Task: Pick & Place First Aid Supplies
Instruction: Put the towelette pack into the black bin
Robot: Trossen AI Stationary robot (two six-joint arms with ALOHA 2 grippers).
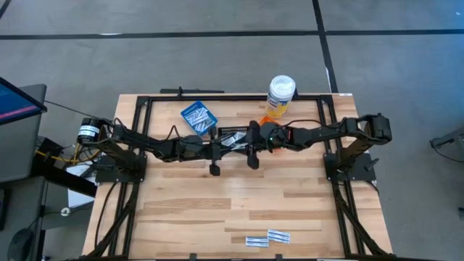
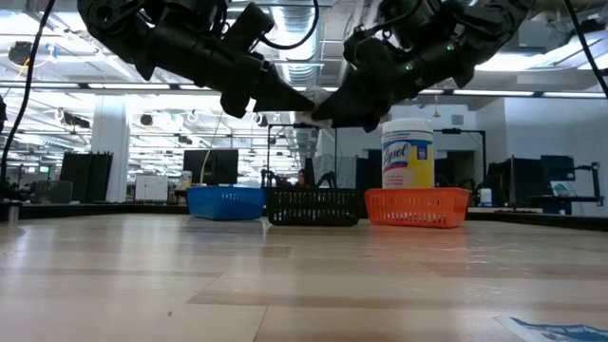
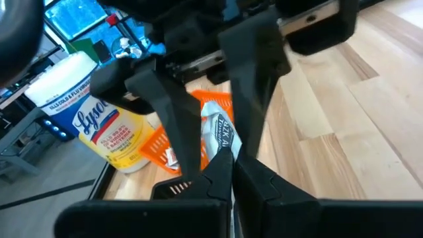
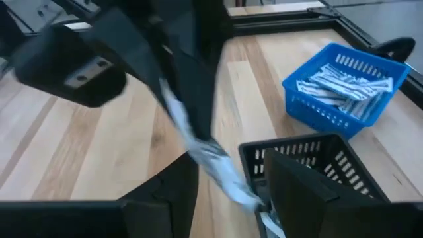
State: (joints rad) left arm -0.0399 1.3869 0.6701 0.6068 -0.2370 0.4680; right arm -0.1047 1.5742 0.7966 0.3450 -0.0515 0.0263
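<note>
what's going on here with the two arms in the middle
Both arms meet above the black basket at the far side of the table. The left gripper is shut on a white packet, held in the air. The right gripper sits open around that same packet, so this looks like a handover or a drop into the basket. The blue basket already holds packets, the orange basket sits by a white bottle, and two more packets lie near the front edge.

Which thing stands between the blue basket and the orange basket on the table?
The black basket stands between the blue basket and the orange basket; the low view shows all three in one row.
</note>
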